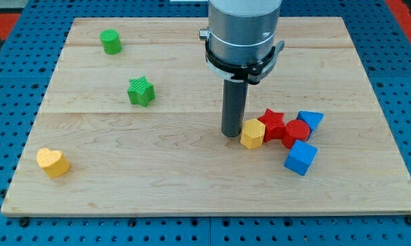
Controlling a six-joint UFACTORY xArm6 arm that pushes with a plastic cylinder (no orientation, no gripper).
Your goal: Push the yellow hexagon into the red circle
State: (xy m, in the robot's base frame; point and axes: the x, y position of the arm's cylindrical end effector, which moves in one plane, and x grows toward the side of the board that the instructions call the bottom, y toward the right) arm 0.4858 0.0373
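My tip (232, 134) rests on the wooden board (192, 184), right of the board's middle. There are no jaws here to open or close: the arm ends in a plain dark rod below a grey collar, and it holds nothing. The yellow hexagon (252, 134) sits just to the tip's right in the view, touching it or very nearly so; I cannot tell which. Beyond the hexagon, further to the tip's right, lies the red circle (297, 132), with the red star (273, 123) between them and slightly toward the view's top. The star touches the hexagon, and the circle touches the star. A blue block (310, 120) of unclear shape lies at the circle's upper right, against it. A blue cube (301, 158) lies below the circle, toward the view's bottom and right of the tip, close against the circle. Well to the tip's left stands a green star (141, 91), and further up and left a green cylinder (111, 42). A yellow heart (52, 162) lies far to the tip's left, near the board's lower left corner.
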